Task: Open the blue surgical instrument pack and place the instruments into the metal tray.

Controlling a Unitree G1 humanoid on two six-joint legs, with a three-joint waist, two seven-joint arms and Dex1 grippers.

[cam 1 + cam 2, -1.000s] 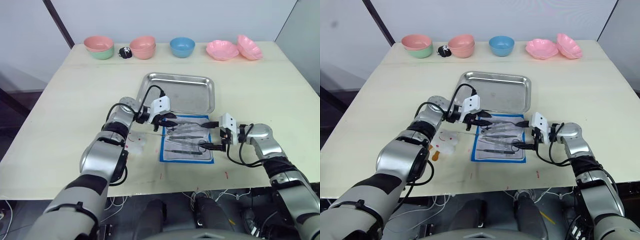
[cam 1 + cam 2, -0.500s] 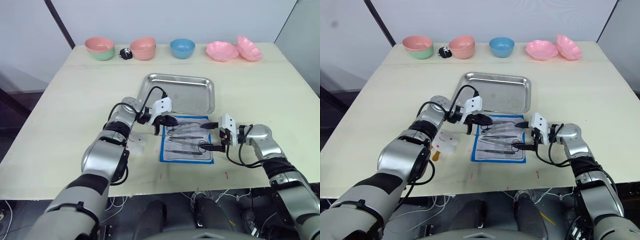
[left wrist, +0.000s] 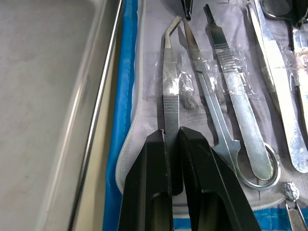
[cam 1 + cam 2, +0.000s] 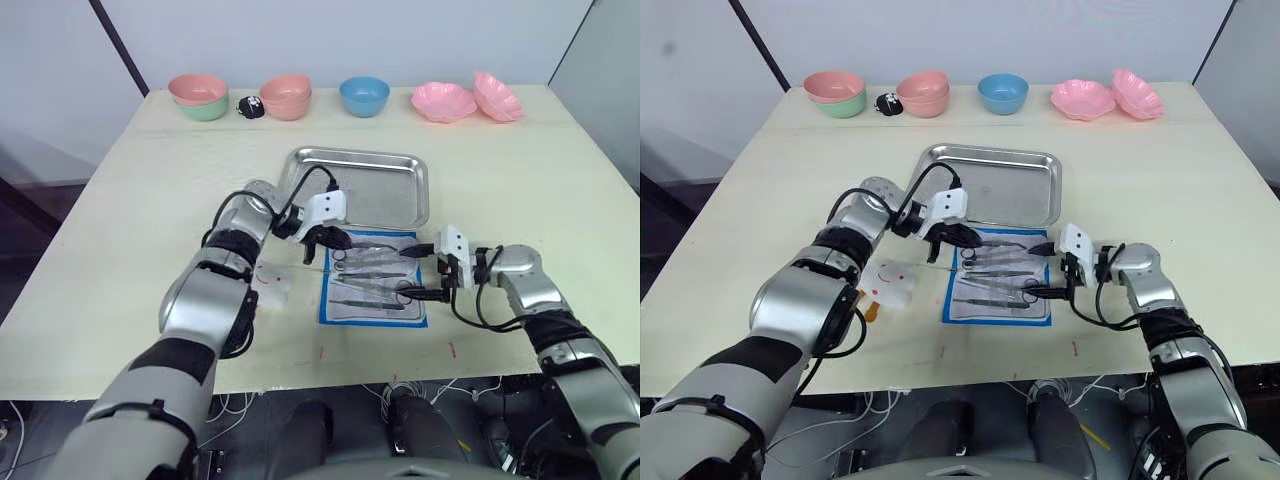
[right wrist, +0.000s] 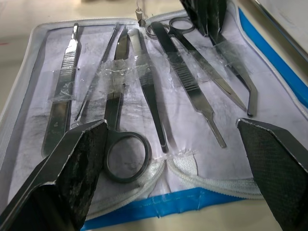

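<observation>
Since a second ago the left gripper (image 3: 172, 144) has edged toward the metal tray (image 4: 385, 198), its fingers pinched tight on the bent forceps (image 3: 169, 77). Right of it, the opened blue surgical instrument pack (image 4: 372, 278) lies just beside the tray's near rim, instruments (image 5: 144, 82) inside. Right gripper (image 4: 422, 272) holds wide open at its right edge.

Head pair: high, looking forward and down over the table (image 4: 120, 200), nearly identical overlap. Wrist pair: very close, low, facing each other across the open pack (image 5: 144, 211), sharing its instruments (image 3: 171, 91) from opposite ends.
</observation>
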